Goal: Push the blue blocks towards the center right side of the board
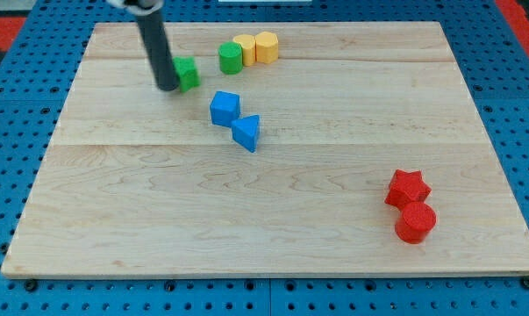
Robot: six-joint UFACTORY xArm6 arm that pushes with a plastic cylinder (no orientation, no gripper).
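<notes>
A blue cube (225,108) and a blue triangular block (246,132) lie touching each other, left of the board's centre. My tip (167,87) rests on the board at the upper left, up and to the left of the blue cube. It stands right beside the left side of a green block (188,74), apart from both blue blocks.
A green cylinder (231,58) and two yellow blocks (246,49) (266,46) sit in a row near the top edge. A red star (408,188) and a red cylinder (415,222) lie at the lower right. The wooden board (334,254) sits on a blue pegboard.
</notes>
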